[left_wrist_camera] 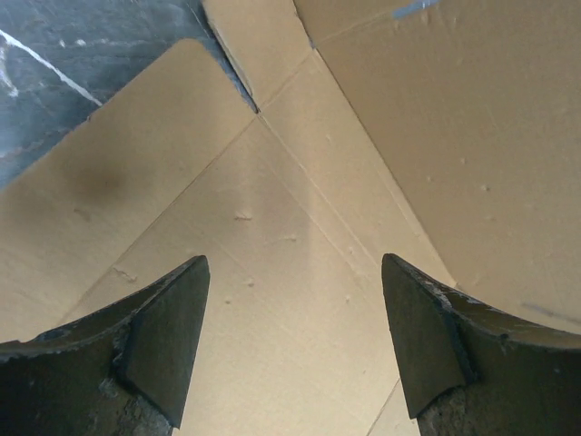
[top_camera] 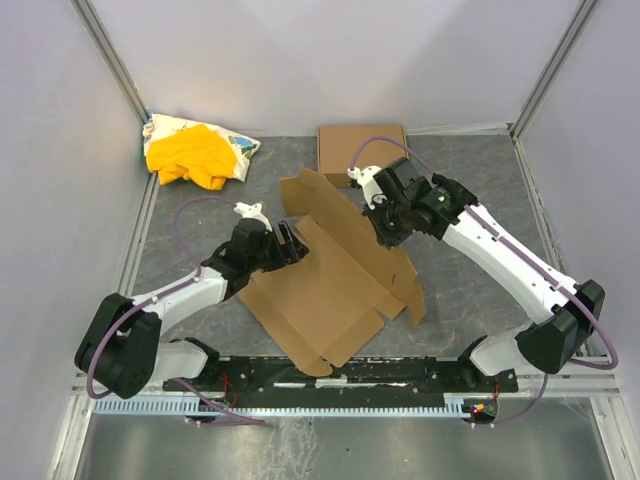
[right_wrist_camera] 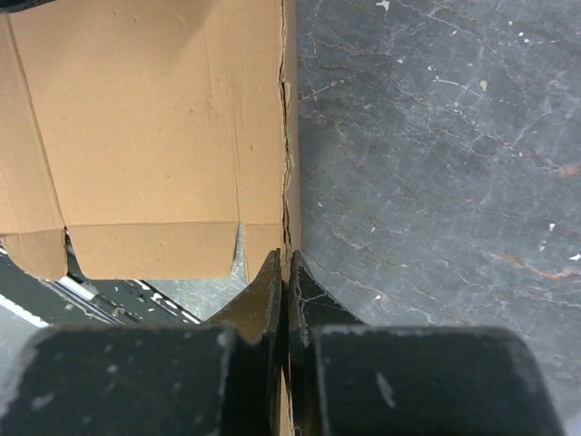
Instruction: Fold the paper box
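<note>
The paper box (top_camera: pixel 330 290) is a large brown die-cut sheet spread over the middle of the table, with its far flaps raised. My left gripper (top_camera: pixel 295 243) hovers at the sheet's left side, open. In the left wrist view its fingers (left_wrist_camera: pixel 293 259) stand wide apart over creased cardboard (left_wrist_camera: pixel 272 227), with nothing between them. My right gripper (top_camera: pixel 378 218) is at the raised right flap. The right wrist view shows its jaws (right_wrist_camera: pixel 284 259) shut on the thin edge of that flap (right_wrist_camera: pixel 154 118), which runs away from the camera.
A flat rectangular brown box (top_camera: pixel 362 148) lies at the back centre. A yellow cloth bundle (top_camera: pixel 195 152) sits in the back left corner. Grey walls enclose the dark table (top_camera: pixel 470 290), and a black rail (top_camera: pixel 330 378) runs along the near edge.
</note>
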